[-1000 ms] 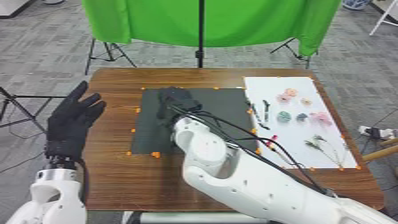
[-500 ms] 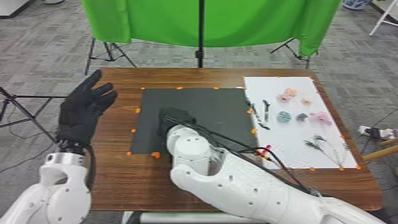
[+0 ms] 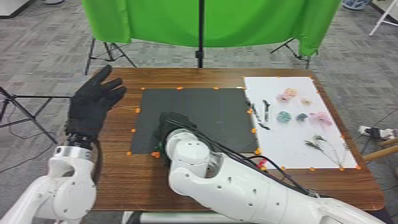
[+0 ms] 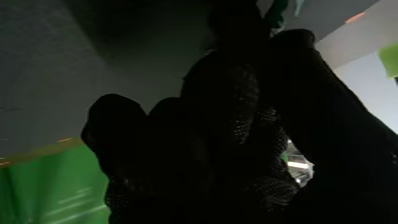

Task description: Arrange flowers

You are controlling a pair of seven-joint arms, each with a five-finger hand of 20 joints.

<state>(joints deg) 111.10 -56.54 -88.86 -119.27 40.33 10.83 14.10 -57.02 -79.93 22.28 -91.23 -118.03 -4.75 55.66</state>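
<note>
Flower stem (image 4: 278, 15) looks pinched in the right hand (image 3: 169, 125), which just slid nearer over the black mat (image 3: 209, 102), so placing's likely next.

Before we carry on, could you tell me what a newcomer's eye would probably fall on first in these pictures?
Most likely the bright green cloth hanging beyond the far edge of the brown wooden table. Next might come the small peach flower and pink flower on the white rectangular sheet at the table's right, then the black-gloved right robot hand over the dark grey sheet.
</note>
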